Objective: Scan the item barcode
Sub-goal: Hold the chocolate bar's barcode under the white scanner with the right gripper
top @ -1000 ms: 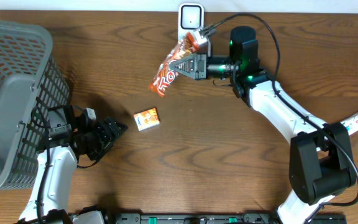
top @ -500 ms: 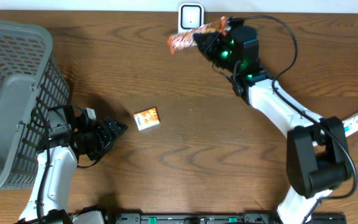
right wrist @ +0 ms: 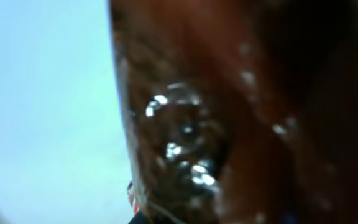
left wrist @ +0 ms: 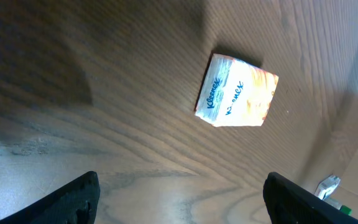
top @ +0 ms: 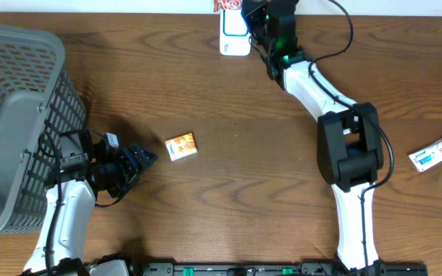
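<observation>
While the right gripper (top: 245, 9) was closed tight on the orange snack packet (top: 226, 4), the packet was at the far edge of the table (top: 267, 192), right by the white barcode scanner (top: 235, 37). Its wrist camera showed only a blurred, shiny wrapper very close. The left gripper (top: 140, 159) stood with jaws wide apart near the Kleenex tissue pack (left wrist: 236, 98), not touching it.

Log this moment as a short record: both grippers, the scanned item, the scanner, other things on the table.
right gripper: shut on the snack packet, at the scanner
snack packet: red-orange, mostly cut off by the frame's top edge
scanner: white, just below the packet in the overhead view
left gripper: open, empty, pointed at the tissue pack
tissue pack: lying flat, untouched
other: grey basket beside the left arm; white packet far right
</observation>
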